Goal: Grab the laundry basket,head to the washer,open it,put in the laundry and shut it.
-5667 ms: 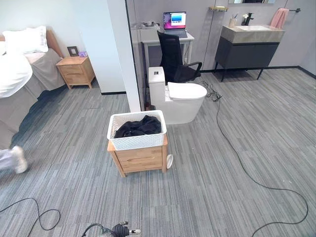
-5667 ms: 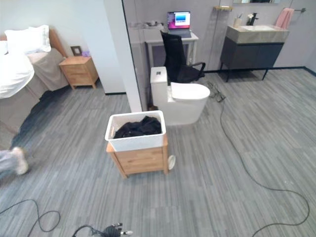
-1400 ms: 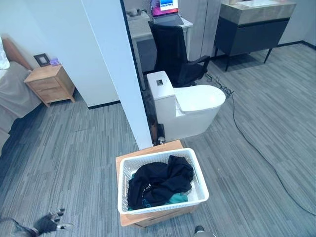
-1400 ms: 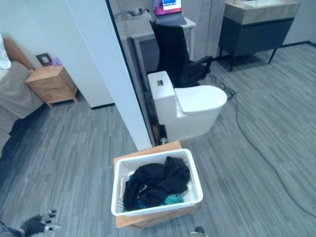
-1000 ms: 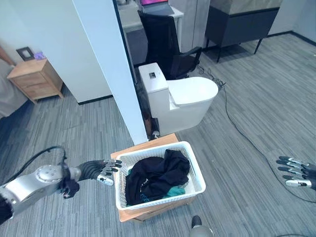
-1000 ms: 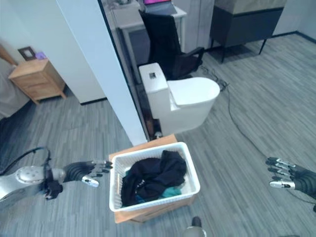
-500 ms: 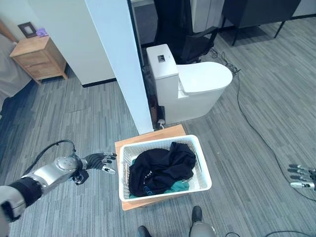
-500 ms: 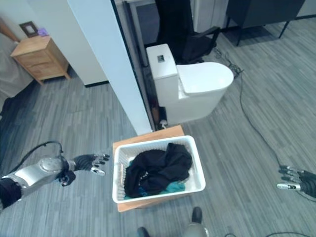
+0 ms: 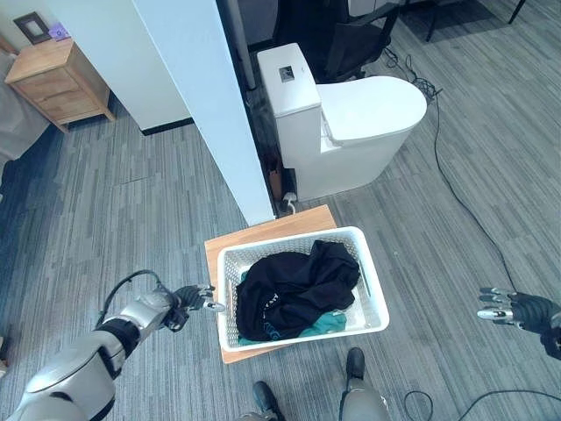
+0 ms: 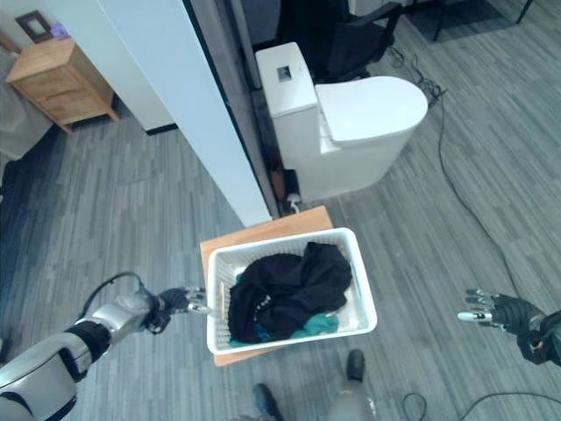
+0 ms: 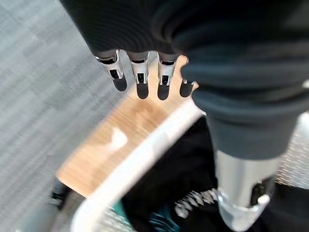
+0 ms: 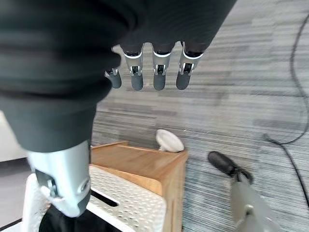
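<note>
Your basket (image 9: pixel 302 285) sits on a small cabinet (image 9: pixel 263 230) with clothes (image 9: pixel 294 289) piled in it. Toilet (image 9: pixel 351 123) is behind it, wall (image 9: pixel 197 96) just left of that, nightstand (image 9: pixel 57 79) way off back-left. Left hand (image 9: pixel 195 296) is right beside the basket's left rim, right hand (image 9: pixel 508 309) well off to its right.

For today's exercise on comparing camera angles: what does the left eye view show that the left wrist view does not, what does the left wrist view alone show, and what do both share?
Left eye view alone: the toilet, the wooden nightstand by the white wall, and the right hand out over the floor, apart from the basket.
Left wrist view alone: the left hand's straight fingers from close up, over the wooden stand's top.
Both: the left hand at the white laundry basket, the dark clothes inside, and the wooden stand underneath.
</note>
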